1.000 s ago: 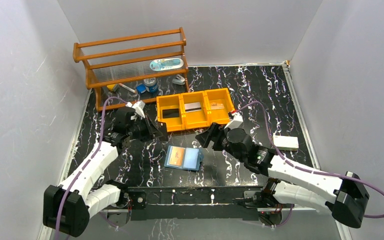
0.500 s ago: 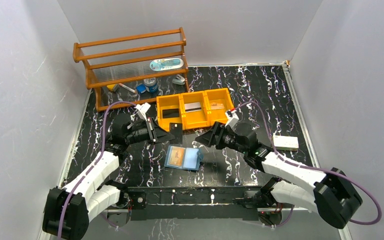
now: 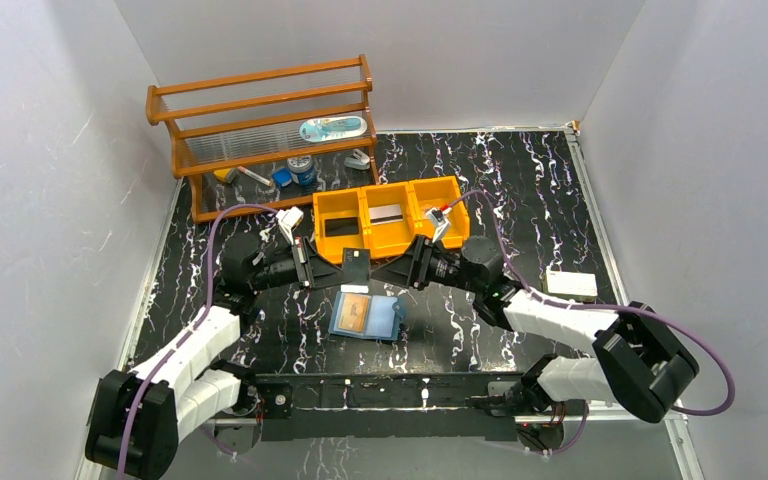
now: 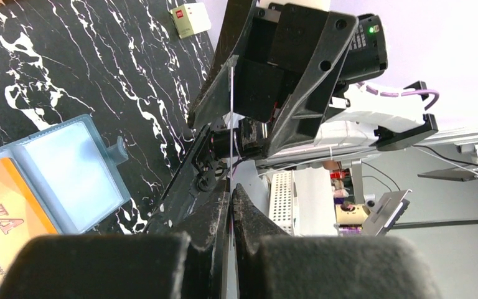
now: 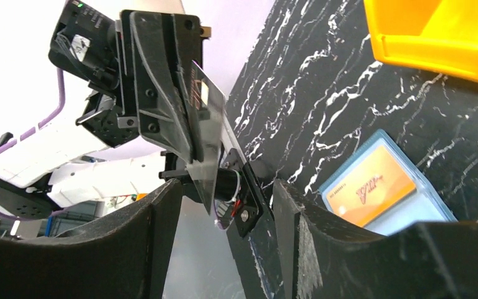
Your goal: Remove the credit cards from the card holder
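My left gripper point(image 3: 338, 268) is shut on a dark grey credit card point(image 3: 356, 268) and holds it flat above the table; its own view shows the card point(image 4: 231, 118) edge-on. My right gripper point(image 3: 392, 270) faces it, open, with the card's point(image 5: 204, 118) free end between its spread fingers point(image 5: 162, 212) and not touching them. Below them the light blue card holder point(image 3: 385, 318) lies open flat with a tan-gold card point(image 3: 355, 312) in its left pocket. The holder point(image 4: 78, 168) also shows in the left wrist view, and its tan-gold card point(image 5: 371, 187) in the right wrist view.
An orange three-compartment tray point(image 3: 406, 240) just behind the grippers holds a dark card point(image 3: 340, 227), a silver card point(image 3: 387, 212) and a tan one point(image 3: 434, 211). A wooden rack point(image 3: 260, 125) with small items stands at the back left. A white box point(image 3: 571, 284) lies to the right.
The left gripper carried the dark card rightward to the middle. The right gripper swung left to meet it and its jaws have narrowed around the card's end.
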{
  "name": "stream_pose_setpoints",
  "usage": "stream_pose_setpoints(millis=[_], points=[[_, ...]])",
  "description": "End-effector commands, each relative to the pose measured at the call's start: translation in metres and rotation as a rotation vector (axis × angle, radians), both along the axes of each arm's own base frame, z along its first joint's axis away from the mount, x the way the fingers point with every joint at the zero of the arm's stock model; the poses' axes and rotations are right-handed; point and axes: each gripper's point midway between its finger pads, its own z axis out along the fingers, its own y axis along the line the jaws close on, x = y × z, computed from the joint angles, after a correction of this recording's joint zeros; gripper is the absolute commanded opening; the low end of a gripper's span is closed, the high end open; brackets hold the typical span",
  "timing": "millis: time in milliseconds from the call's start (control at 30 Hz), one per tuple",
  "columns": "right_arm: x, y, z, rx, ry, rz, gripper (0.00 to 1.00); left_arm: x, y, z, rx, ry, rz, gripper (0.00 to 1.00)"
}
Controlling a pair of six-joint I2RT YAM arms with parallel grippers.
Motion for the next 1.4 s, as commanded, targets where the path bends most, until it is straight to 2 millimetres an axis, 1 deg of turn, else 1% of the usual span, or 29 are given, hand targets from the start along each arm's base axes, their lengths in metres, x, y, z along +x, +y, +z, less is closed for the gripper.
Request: stream_pose_setpoints(millis=[0, 100, 300, 467, 633, 667, 700, 767, 800, 867, 900, 967, 1033, 1067, 1100, 1133, 1167, 1200, 1233, 1300, 1333, 1367], points=[[0.001, 0.014, 0.046, 0.127, -0.100, 0.059, 0.62, -0.008, -0.004, 0.014, -0.034, -0.036, -0.069, 0.00], [0.002, 0.019, 0.047, 0.150, -0.091, 0.075, 0.59, -0.010, -0.005, 0.016, -0.044, -0.038, -0.082, 0.00], [0.000, 0.023, 0.049, 0.189, -0.078, 0.099, 0.45, -0.013, -0.005, 0.018, -0.057, -0.038, -0.097, 0.00], [-0.005, 0.026, 0.055, 0.217, -0.087, 0.129, 0.38, -0.013, -0.006, 0.016, -0.060, -0.032, -0.099, 0.00], [-0.009, 0.032, 0.056, 0.222, -0.087, 0.162, 0.29, -0.013, -0.007, 0.016, -0.062, -0.031, -0.102, 0.00], [-0.009, 0.032, 0.055, 0.224, -0.082, 0.163, 0.26, -0.013, -0.007, 0.015, -0.062, -0.029, -0.102, 0.00], [-0.009, 0.033, 0.054, 0.224, -0.078, 0.165, 0.21, -0.013, -0.007, 0.015, -0.063, -0.027, -0.101, 0.00], [-0.010, 0.033, 0.053, 0.227, -0.076, 0.165, 0.15, -0.013, -0.007, 0.014, -0.063, -0.021, -0.098, 0.00], [-0.010, 0.032, 0.052, 0.225, -0.076, 0.161, 0.09, -0.013, -0.006, 0.014, -0.063, -0.022, -0.096, 0.00], [-0.006, 0.031, 0.047, 0.201, -0.068, 0.135, 0.01, -0.013, -0.006, 0.013, -0.052, -0.025, -0.095, 0.01], [-0.004, 0.031, 0.043, 0.177, -0.065, 0.119, 0.00, -0.011, -0.006, 0.010, -0.031, -0.020, -0.090, 0.08], [0.000, 0.028, 0.037, 0.134, -0.065, 0.087, 0.00, -0.006, -0.004, 0.002, 0.035, -0.019, -0.064, 0.27], [0.005, 0.024, 0.035, 0.088, -0.076, 0.047, 0.00, 0.002, 0.000, -0.005, 0.119, -0.021, -0.017, 0.49], [0.008, 0.022, 0.032, 0.057, -0.077, 0.027, 0.00, 0.006, 0.004, -0.010, 0.175, -0.018, 0.013, 0.57], [0.011, 0.021, 0.030, 0.031, -0.081, 0.010, 0.00, 0.010, 0.009, -0.013, 0.226, -0.026, 0.042, 0.64], [0.014, 0.019, 0.027, -0.007, -0.084, -0.011, 0.00, 0.013, 0.015, -0.020, 0.290, -0.016, 0.074, 0.70], [0.019, 0.017, 0.024, -0.043, -0.088, -0.032, 0.00, 0.017, 0.022, -0.027, 0.354, -0.004, 0.116, 0.74], [0.024, 0.016, 0.022, -0.082, -0.093, -0.056, 0.00, 0.022, 0.031, -0.032, 0.424, -0.003, 0.160, 0.76], [0.030, 0.014, 0.019, -0.122, -0.092, -0.080, 0.00, 0.027, 0.041, -0.035, 0.486, -0.006, 0.210, 0.81], [0.042, 0.012, 0.016, -0.217, -0.129, -0.109, 0.00, 0.042, 0.073, -0.045, 0.650, -0.004, 0.376, 0.88], [0.047, 0.012, 0.012, -0.268, -0.141, -0.119, 0.00, 0.046, 0.092, -0.051, 0.739, 0.013, 0.460, 0.96], [0.054, 0.012, 0.010, -0.316, -0.154, -0.130, 0.00, 0.049, 0.113, -0.055, 0.831, 0.027, 0.549, 0.98]])
